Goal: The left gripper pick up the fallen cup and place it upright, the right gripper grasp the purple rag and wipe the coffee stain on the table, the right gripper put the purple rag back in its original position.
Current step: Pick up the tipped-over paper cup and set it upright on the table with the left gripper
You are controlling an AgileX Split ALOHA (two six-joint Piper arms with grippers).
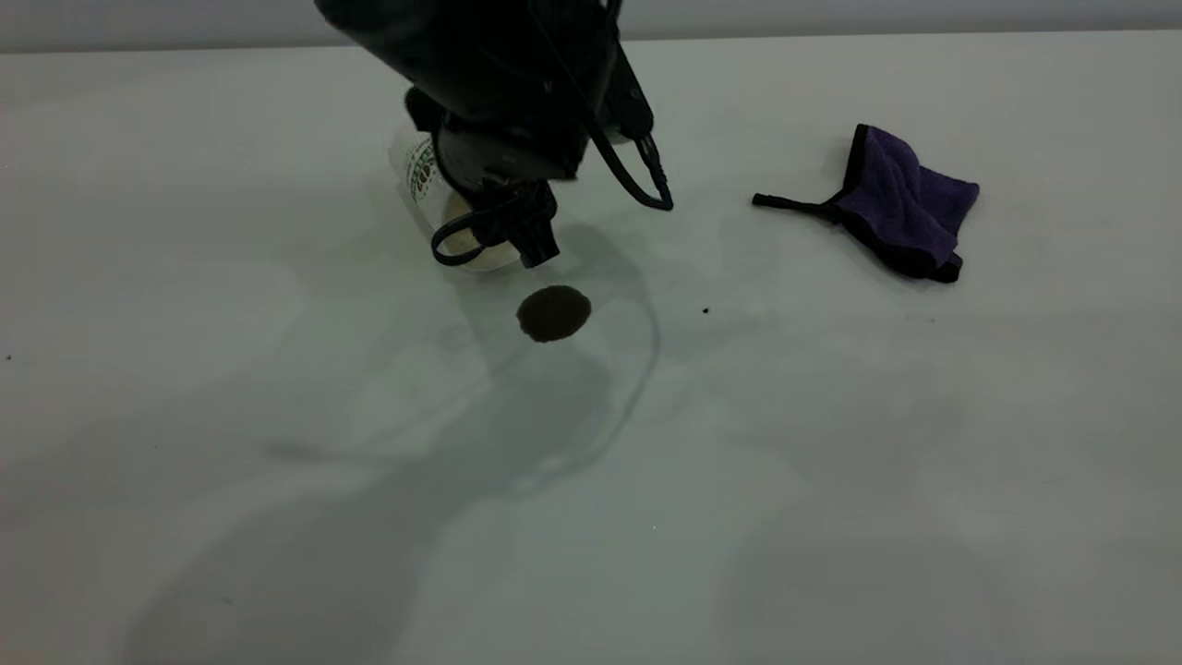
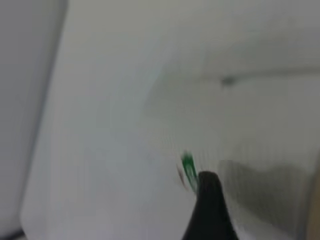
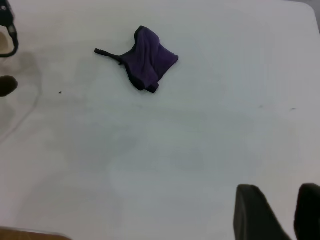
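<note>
Nearest you, the coffee stain sits on the surface, with your left tool at its 11 o'clock, down over the one fallen cup; whether that tool has closed on it you cannot tell. The cup lies with its mouth toward 5 o'clock, facing the stain. One purple rag lies at 3 o'clock, well apart, and your right tool hangs clear, open and empty.
</note>
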